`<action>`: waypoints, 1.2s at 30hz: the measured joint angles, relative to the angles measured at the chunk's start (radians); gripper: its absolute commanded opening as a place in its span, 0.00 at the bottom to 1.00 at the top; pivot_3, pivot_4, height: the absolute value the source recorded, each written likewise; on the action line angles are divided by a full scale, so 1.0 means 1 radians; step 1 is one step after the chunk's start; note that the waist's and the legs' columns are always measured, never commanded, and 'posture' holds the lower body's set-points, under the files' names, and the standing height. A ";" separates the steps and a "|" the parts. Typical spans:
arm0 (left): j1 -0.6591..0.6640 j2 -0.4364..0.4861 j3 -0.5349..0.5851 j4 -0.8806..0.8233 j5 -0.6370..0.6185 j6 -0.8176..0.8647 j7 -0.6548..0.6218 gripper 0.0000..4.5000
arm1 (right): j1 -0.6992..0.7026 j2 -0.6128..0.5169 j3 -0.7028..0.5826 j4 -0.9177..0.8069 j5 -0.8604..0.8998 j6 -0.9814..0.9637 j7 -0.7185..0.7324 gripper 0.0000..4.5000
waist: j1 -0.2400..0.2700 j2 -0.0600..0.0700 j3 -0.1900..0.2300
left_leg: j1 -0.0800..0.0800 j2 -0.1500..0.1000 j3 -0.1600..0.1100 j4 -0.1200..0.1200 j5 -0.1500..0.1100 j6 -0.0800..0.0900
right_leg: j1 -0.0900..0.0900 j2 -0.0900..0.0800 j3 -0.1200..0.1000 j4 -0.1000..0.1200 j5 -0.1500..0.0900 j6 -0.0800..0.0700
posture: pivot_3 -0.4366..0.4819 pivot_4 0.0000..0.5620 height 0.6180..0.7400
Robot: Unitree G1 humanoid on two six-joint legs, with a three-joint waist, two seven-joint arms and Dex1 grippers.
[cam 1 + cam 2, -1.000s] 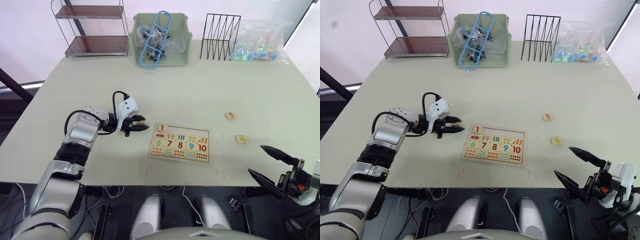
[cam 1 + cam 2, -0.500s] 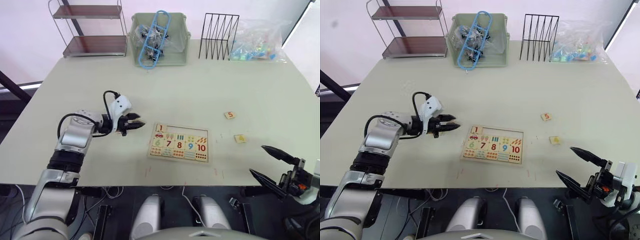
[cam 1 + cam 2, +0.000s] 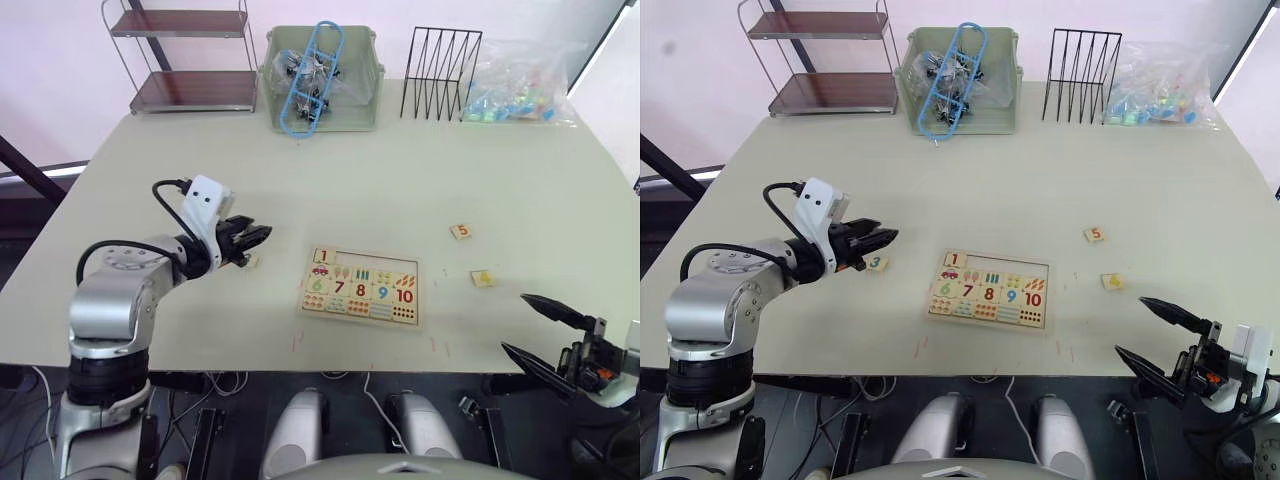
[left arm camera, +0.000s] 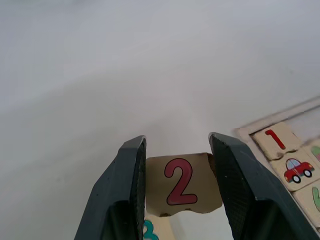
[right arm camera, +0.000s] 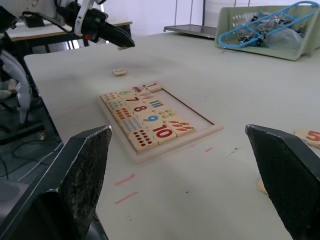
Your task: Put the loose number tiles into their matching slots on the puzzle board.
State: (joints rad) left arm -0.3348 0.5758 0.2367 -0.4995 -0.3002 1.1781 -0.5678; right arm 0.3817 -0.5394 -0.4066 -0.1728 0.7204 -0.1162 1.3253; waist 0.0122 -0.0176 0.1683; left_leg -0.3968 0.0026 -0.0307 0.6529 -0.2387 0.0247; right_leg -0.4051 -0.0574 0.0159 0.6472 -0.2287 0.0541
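The puzzle board (image 3: 362, 252) lies at the table's near middle, with tile 1 (image 3: 322, 256) seated at the left end of its top row. The other slots (image 3: 375, 262) of that row are bare. My left gripper (image 3: 255, 235) hovers left of the board, shut on the tile with a red 2 (image 4: 181, 182). Below it on the table lies the tile 3 (image 3: 877, 263). Tiles 5 (image 3: 460, 231) and 4 (image 3: 482, 278) lie loose to the right of the board. My right gripper (image 3: 515, 322) hangs open off the table's near right edge, holding nothing.
Along the far edge stand a two-tier shelf (image 3: 185, 55), a green bin (image 3: 320, 85) with a blue frame sticking out, a black wire rack (image 3: 440, 60) and a clear bag of coloured pieces (image 3: 515, 85). Red marks (image 3: 300, 342) dot the table before the board.
My left gripper has drawn back leftward from the board's left edge and risen with the 2 tile. The 3 tile now shows on the table. The right gripper has stayed put.
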 measured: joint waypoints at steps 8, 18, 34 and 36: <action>0.129 -0.167 -0.002 -0.252 0.014 0.191 0.221 0.32 | -0.008 -0.038 -0.011 0.030 0.039 0.027 0.063 1.00 | 0.000 0.000 0.000 | 0.000 0.000 0.000 0.000 0.000 0.000 | 0.000 0.000 0.000 0.000 0.000 -0.001 | 0.48 0.27 1.00; 0.292 -0.288 0.008 -0.429 0.084 0.322 0.398 0.32 | -0.005 -0.044 -0.025 0.044 0.065 0.023 0.180 1.00 | 0.002 0.000 0.000 | 0.001 0.000 0.000 0.000 0.000 0.000 | 0.000 0.000 0.000 0.000 -0.002 -0.004 | 0.48 0.27 1.00; 0.383 -0.385 -0.010 -0.404 0.138 0.232 0.481 0.99 | -0.034 -0.056 -0.019 0.069 0.032 0.027 0.215 1.00 | 0.002 -0.001 -0.001 | 0.001 0.000 0.001 0.000 -0.001 -0.001 | 0.002 0.000 0.001 -0.001 -0.002 -0.005 | 0.48 0.27 1.00; 0.383 -0.386 -0.010 -0.405 0.137 0.229 0.480 0.99 | -0.033 -0.056 -0.019 0.069 0.031 0.027 0.215 1.00 | 0.002 -0.001 -0.001 | 0.001 0.000 0.000 0.000 -0.001 -0.001 | 0.002 0.000 0.000 -0.001 -0.002 -0.005 | 0.48 0.27 1.00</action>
State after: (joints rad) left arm 0.0482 0.1897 0.2270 -0.9041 -0.1629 1.4070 -0.0878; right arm 0.3492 -0.5952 -0.4256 -0.1041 0.7516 -0.0890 1.5400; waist 0.0141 -0.0181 0.1677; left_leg -0.3955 0.0023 -0.0302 0.6533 -0.2395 0.0234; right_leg -0.4035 -0.0577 0.0164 0.6463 -0.2310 0.0493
